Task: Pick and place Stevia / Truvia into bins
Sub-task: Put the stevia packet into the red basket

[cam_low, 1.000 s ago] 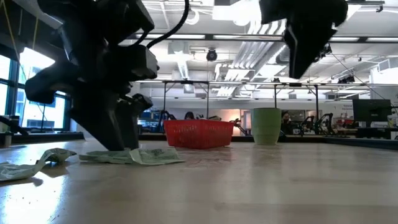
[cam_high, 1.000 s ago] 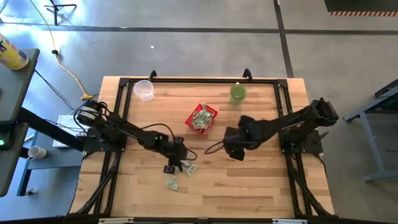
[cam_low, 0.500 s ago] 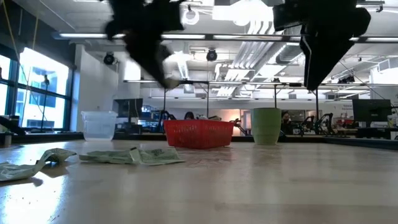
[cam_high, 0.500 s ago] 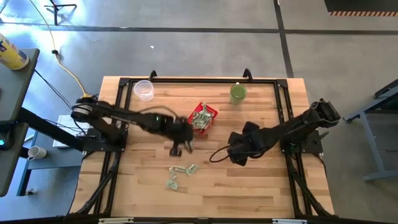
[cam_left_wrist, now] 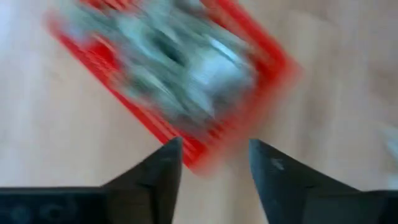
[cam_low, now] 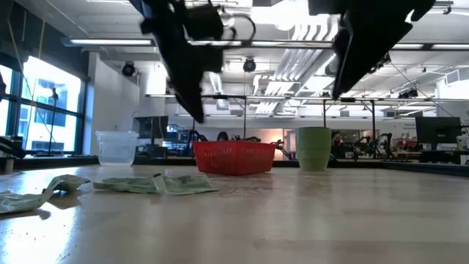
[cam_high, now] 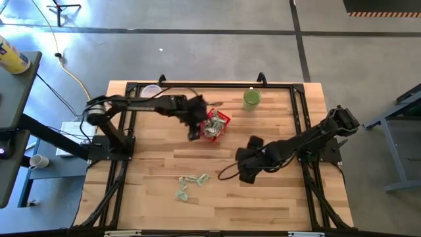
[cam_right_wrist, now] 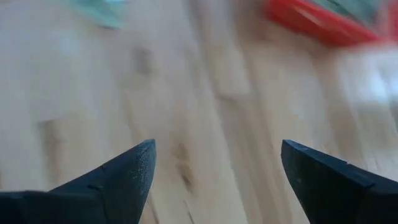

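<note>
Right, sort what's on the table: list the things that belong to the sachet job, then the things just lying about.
Belongs to the job:
- red basket, already holding sachets
- loose sachets still on the wood
- left pincer, open beside the basket
- right pincer, open above bare table

Just lying about:
- clear plastic cup
- green cup

The left gripper (cam_high: 195, 122) has swung from the sachets (cam_high: 189, 184) near the table's front edge up to the basket (cam_high: 215, 124) — the right gripper (cam_high: 244, 166) has slid slightly toward the front.
</note>
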Tool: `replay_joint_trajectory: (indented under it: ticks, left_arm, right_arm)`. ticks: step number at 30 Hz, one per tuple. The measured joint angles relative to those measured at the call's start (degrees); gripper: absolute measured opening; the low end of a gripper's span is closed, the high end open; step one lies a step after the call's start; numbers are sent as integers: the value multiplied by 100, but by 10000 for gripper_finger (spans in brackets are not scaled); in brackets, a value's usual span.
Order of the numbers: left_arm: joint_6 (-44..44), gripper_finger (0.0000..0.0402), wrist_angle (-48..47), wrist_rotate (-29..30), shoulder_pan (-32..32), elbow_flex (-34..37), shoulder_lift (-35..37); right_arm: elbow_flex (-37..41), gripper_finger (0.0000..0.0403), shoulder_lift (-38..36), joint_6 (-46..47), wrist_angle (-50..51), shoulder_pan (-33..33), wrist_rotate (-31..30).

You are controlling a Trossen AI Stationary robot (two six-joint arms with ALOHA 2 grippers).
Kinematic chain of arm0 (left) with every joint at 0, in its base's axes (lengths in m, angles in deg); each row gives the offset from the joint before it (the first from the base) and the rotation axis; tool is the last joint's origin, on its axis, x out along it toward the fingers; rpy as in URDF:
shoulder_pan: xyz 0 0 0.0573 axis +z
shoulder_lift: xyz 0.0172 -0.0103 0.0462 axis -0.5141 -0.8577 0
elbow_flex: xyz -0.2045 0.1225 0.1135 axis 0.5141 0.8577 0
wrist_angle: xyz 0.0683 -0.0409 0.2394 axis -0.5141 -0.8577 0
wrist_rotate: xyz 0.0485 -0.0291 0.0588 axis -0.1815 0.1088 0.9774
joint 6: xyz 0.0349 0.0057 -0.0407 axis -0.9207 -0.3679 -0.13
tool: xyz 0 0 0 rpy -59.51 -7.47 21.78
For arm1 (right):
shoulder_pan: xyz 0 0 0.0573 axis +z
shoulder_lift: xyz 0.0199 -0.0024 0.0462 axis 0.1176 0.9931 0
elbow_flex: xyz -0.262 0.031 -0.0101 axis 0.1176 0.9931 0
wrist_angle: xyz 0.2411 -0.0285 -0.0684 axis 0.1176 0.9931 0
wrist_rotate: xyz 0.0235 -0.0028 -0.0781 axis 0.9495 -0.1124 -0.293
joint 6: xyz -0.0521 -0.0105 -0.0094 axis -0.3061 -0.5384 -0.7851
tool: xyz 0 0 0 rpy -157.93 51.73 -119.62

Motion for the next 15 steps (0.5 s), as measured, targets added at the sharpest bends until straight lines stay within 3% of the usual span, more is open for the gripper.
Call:
replay_joint_trajectory:
  ticks: [3,6,10,15]
  left_arm:
    - [486,247,-670,-316,-461,-7,484]
    - [1227,256,-820,-152,-1286,285,1072]
    - [2929,243,-572,615,-2637,940,1900]
    - [5626,215,-156,1899,-4146,1804,2496]
  right_arm:
    - [-2,335,235,-1164,-726,-41,344]
    - [-2,332,661,-2152,-1703,-230,1058]
    - [-164,327,1245,-2941,-2687,-544,1827]
    - [-838,325,2051,-3724,-2784,-871,2606]
